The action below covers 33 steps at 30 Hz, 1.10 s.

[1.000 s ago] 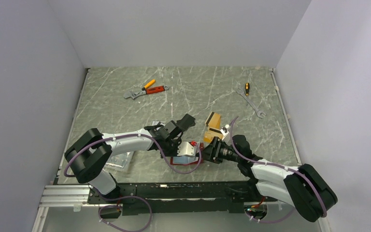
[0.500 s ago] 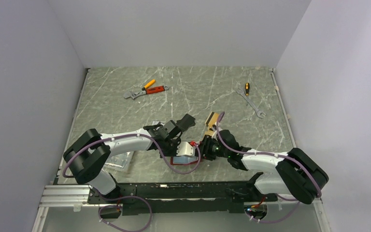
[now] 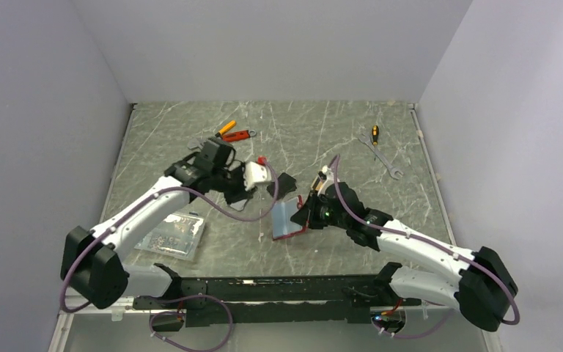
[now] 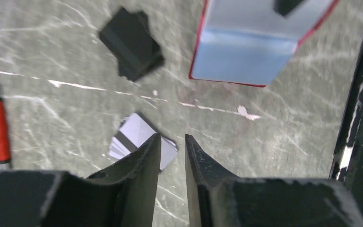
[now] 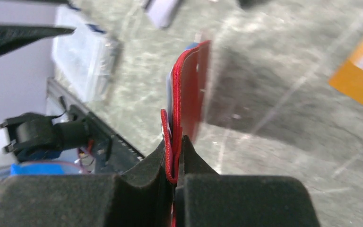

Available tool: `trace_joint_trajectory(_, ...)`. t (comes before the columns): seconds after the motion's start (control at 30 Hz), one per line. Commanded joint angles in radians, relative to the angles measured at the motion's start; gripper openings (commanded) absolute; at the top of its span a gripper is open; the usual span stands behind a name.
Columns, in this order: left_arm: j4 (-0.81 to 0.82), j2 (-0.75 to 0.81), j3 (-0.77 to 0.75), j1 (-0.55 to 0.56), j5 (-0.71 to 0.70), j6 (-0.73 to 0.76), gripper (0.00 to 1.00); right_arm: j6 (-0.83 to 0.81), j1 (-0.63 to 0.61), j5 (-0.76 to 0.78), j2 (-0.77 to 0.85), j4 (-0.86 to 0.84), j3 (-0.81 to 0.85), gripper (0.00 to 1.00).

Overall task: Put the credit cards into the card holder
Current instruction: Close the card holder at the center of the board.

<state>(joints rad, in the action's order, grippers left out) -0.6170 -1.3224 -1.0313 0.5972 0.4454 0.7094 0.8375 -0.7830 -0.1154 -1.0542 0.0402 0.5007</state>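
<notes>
Grey marbled worktop (image 3: 315,139), pale walls on three sides. Right hand (image 5: 175,142) is clamped on the card holder (image 3: 287,218), fingers pinching one red edge. Holder is open and raised on edge, not flat, near the worktop's middle-front. Bluish lining faces the left arm, red outside faces the right arm. Its long axis runs straight on from the right fingers toward the left side, and the right wrist view sees it edge-on. Can't tell if its lower edge touches the worktop. Left hand (image 4: 172,136) hangs further back and left, apart from the holder, jaws a narrow gap apart, nothing between them. Silver-white cards (image 4: 134,137), dark stripe up, lie flat just under its fingertips, skewed, partly hidden by one finger. Black rectangle (image 3: 284,185) lies flat between those cards and the holder. Orange-gold cards (image 5: 359,75) lie off to one side of the holder. Clear plastic box (image 3: 170,235) sits near left. Screwdrivers (image 3: 236,135) and wrenches (image 3: 385,163) lie at the back.
</notes>
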Motion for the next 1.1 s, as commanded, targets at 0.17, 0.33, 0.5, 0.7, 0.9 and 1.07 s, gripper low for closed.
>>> trace_joint_trajectory(0.17,0.015,0.009,-0.1,-0.282,0.384,-0.178,0.34,-0.193,-0.137,-0.144,0.098,0.232,0.314,0.0)
trace_joint_trajectory(0.33,-0.032,-0.107,-0.107,-0.355,0.525,-0.133,0.34,-0.234,-0.196,-0.218,0.141,0.21,0.419,0.0)
trace_joint_trajectory(0.5,-0.201,-0.159,-0.136,-0.297,0.705,0.002,0.36,-0.252,-0.2,-0.187,0.188,0.092,0.407,0.0)
trace_joint_trajectory(0.7,-0.344,-0.067,-0.152,-0.251,0.833,0.085,0.32,-0.219,-0.198,0.007,0.201,-0.003,0.288,0.0)
trace_joint_trajectory(0.9,-0.52,-0.028,-0.156,-0.249,0.864,0.228,0.3,-0.143,-0.186,0.077,0.195,-0.121,0.166,0.0)
trace_joint_trajectory(1.07,-0.537,-0.048,-0.161,-0.225,0.874,0.247,0.3,-0.105,-0.181,0.03,0.125,-0.195,0.133,0.0)
